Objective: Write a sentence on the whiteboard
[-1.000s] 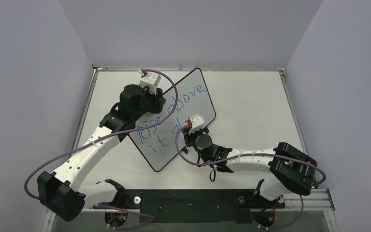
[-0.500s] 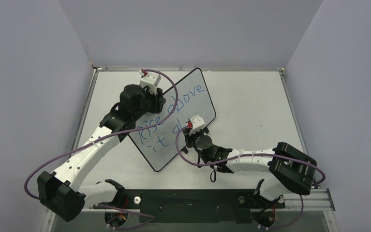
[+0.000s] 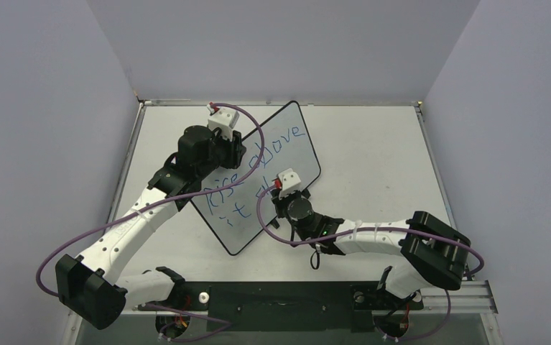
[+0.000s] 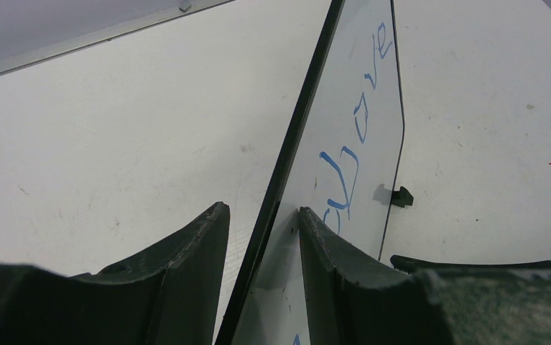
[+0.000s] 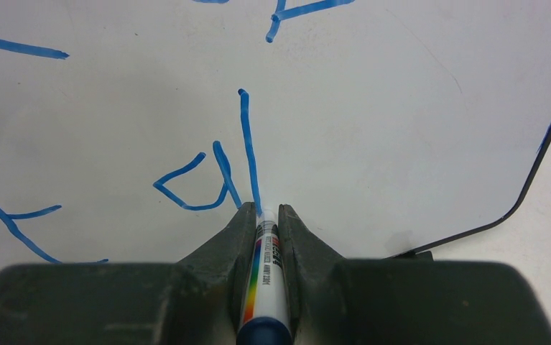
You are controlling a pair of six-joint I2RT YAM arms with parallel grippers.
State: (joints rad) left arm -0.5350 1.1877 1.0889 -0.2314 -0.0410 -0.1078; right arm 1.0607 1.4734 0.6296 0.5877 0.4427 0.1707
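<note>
Rightward, bare whiteboard [image 5: 416,108] beyond marker [image 5: 261,280].

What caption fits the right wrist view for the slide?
Right gripper holding a marker against the whiteboard, at the foot of a blue stroke.

Whiteboard [image 4: 381,90] edge between the left jaws, blue letters [image 4: 359,118] on its face.

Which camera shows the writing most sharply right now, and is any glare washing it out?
Right wrist view: the writing is crisp and evenly lit, no glare. Left wrist view: the whiteboard is seen nearly edge-on, letters squashed, fingers dark. Top view: letters small, a purple cable crossing them.
</note>
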